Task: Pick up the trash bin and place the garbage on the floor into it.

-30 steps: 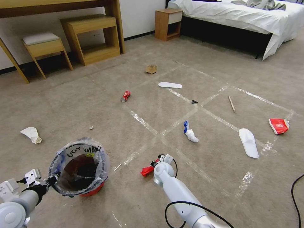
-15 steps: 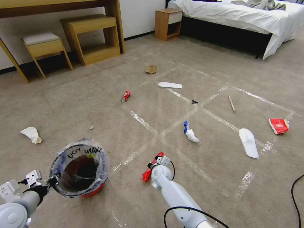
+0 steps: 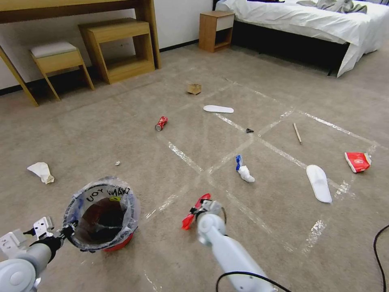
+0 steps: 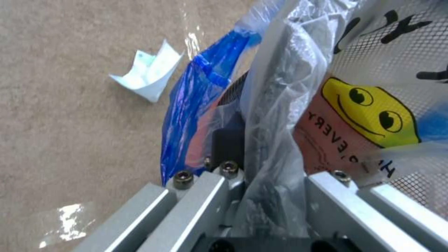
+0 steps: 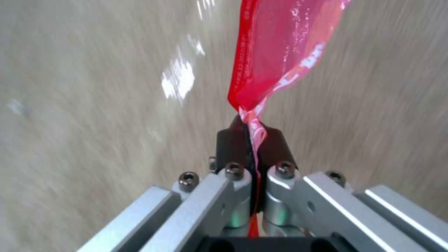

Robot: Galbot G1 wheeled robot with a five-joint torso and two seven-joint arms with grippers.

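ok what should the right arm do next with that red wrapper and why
Probably swing it left, over the trash bin. The right gripper is shut on the red wrapper, off the floor, and the left gripper holds the bin's rim.

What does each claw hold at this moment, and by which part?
The right claw pinches a red wrapper by its middle. The left claw grips the trash bin by its bag-covered rim.

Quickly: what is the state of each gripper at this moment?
Left gripper: shut on the trash bin rim.
Right gripper: shut on a red wrapper.
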